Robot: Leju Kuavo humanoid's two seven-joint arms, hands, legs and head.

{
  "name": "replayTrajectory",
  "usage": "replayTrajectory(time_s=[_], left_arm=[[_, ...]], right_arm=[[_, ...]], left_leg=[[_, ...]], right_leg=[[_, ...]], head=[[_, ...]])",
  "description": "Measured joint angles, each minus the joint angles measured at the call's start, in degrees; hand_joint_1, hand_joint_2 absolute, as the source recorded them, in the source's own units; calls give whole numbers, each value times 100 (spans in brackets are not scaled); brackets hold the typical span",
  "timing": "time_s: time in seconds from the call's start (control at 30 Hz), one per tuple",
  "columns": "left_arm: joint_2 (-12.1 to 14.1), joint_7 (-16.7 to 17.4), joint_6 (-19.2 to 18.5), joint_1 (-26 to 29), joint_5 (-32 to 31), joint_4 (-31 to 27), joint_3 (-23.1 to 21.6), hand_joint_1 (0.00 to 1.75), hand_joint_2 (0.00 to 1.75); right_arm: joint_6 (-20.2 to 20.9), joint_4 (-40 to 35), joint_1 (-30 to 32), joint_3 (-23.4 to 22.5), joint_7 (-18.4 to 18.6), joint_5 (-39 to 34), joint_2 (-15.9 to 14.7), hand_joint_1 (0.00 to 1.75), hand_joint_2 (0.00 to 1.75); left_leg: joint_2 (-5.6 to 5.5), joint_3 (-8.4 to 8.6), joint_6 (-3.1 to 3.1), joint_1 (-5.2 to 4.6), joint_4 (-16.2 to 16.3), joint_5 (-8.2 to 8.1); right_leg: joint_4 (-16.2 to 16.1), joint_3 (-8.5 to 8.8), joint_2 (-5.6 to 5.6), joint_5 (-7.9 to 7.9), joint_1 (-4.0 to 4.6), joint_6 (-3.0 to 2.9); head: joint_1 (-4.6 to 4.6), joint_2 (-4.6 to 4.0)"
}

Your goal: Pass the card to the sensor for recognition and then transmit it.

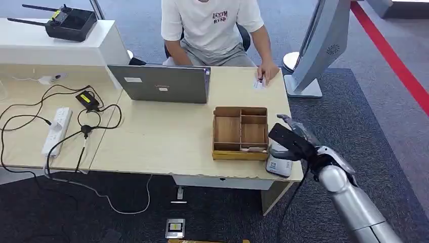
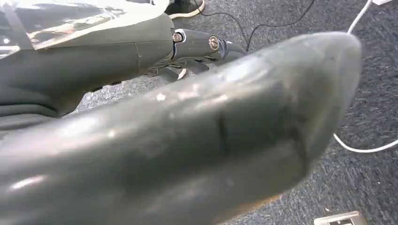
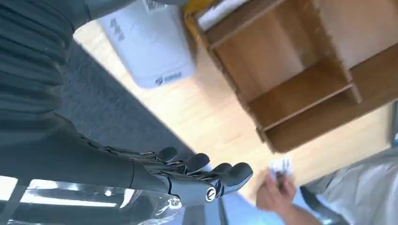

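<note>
We look down on a pale wooden desk (image 1: 167, 136). Our right hand (image 1: 291, 137) hovers at about four o'clock of the scene, just past the desk's right edge, with its dark fingers (image 3: 211, 168) stretched out side by side and nothing between them, so it is open and empty. Directly under the hand, at the desk's near right corner, lies the white sensor (image 1: 279, 163), a flat rounded box with a small printed label. Touching the sensor's left side stands a wooden organizer (image 1: 240, 132) with several compartments; a pale strip lies in its front slot, and we cannot tell what it is.

The card (image 1: 259, 84) lies at one o'clock, flat on the far right part of the desk, under the fingertips of a person's hand (image 1: 268, 73). The person sits behind the desk in a white T-shirt. The card is well apart from our right hand, and open desk lies between them.

At about half past ten an open grey laptop (image 1: 162, 83) faces the person with its back to us. At nine o'clock a white power strip (image 1: 56, 129) lies amid black cables (image 1: 60, 109), near a small black adapter (image 1: 87, 100). At eleven o'clock a black remote controller (image 1: 71, 21) with antennas rests on a white cabinet (image 1: 60, 45). At two o'clock a grey curved stand (image 1: 318, 45) rises from the carpet beside the desk.

Our left hand (image 2: 187, 140) hangs over dark carpet and a white cable (image 2: 356, 145); it is close and blurred, but it is open.
</note>
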Motion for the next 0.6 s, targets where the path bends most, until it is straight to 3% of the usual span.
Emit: replayTrajectory(time_s=[0.2, 0.6], left_arm=[[-11, -20, 9, -3, -44, -2, 0, 0, 0], [-20, -35, 11, -52, -42, -2, 0, 0, 0]], right_arm=[[-335, 2, -2, 85, -13, 893, 55, 0, 175], [-201, 188, 1, 260, -201, 1013, 273, 0, 175]], left_leg=[[0, -1, 0, 0, 0, 0], [0, -1, 0, 0, -1, 0]], right_leg=[[1, 0, 0, 0, 0, 0], [1, -1, 0, 0, 0, 0]], head=[[0, 0], [0, 0]])
